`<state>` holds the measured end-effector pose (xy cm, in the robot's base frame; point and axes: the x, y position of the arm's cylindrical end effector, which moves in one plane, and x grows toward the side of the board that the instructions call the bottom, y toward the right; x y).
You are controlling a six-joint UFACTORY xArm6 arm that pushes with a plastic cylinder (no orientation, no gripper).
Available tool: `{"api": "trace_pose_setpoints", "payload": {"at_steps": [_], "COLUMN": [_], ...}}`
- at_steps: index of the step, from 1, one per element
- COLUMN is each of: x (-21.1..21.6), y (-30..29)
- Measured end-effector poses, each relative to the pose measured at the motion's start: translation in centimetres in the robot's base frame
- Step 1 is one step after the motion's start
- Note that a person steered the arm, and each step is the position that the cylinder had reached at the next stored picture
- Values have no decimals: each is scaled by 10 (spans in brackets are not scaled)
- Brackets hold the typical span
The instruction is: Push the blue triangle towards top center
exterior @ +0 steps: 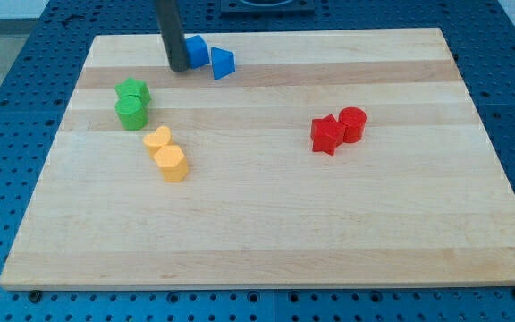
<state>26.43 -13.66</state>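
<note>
Blue triangle [223,63] near my tip [177,68] (unlabelled).

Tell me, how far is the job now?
Done: my tip has reached the blue blocks, touching the left one. The blue triangle sits just right of it, near the board's top edge, left of center. Left: pushing it rightward to top center.

Lab: wooden board [266,233] on blue perforated bench [7,80].
</note>
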Motion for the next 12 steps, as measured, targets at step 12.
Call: {"api": "trace_pose_setpoints", "payload": {"at_steps": [12], "x": [35], "y": [58]}}
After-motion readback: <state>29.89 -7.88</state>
